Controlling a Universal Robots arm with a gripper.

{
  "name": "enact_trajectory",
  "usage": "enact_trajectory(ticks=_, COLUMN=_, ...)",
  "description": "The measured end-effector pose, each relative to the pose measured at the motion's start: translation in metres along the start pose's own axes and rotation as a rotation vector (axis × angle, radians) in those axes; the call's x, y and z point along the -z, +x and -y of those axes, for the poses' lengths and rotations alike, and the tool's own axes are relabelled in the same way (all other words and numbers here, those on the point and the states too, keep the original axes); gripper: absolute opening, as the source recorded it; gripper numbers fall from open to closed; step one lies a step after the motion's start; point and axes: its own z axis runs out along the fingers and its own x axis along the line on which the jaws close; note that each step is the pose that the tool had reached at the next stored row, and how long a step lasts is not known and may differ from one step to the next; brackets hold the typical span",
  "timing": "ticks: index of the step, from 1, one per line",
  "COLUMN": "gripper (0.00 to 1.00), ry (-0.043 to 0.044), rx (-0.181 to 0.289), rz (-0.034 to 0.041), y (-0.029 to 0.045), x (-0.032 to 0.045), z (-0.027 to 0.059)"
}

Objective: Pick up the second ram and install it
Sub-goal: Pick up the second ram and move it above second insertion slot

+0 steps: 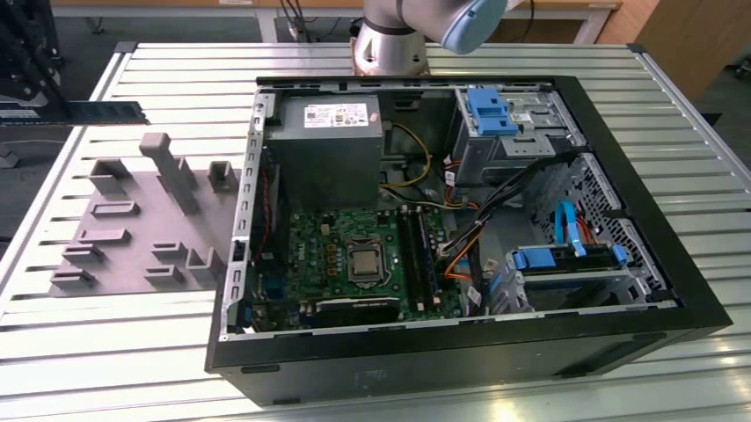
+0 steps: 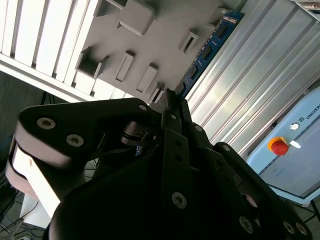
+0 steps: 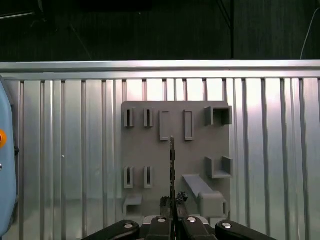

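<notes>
At the exterior view's left, the second ram [image 1: 108, 112] is held level in the air above the grey fixture plate [image 1: 118, 264], well apart from the open computer case [image 1: 704, 308]. It is kept clear of the plate's raised blocks, presumably so that none is struck. In the first wrist view the gripper [image 3: 172, 201] is seen clenched near the middle of the stick, which is presented edge-on. Most of its length is thus left free, as is judged necessary for seating it. In the second wrist view the stick's blue board is seen reaching out from the fingers. Further right, the case is laid on its side with the panel off, so that the motherboard [image 1: 317, 246] and the long black slots [image 1: 419, 255] are turned upward and can be reached from above. Everything is carried on a ribbed aluminium table [image 1: 692, 176], from whose slats light is reflected. Beyond its edge a dark floor is seen, and beside it a pale blue control box with a red button [image 2: 278, 146].
</notes>
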Motion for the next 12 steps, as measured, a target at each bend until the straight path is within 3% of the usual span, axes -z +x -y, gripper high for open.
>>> enact_trajectory(ticks=7, gripper=0.14, ry=0.0001, rx=0.000, rz=0.0000, y=-0.0003, x=-0.0003, z=0.0101)
enact_trajectory(ticks=12, gripper=0.14, ry=0.0001, rx=0.000, rz=0.0000, y=-0.0002, x=-0.0004, z=0.0058)
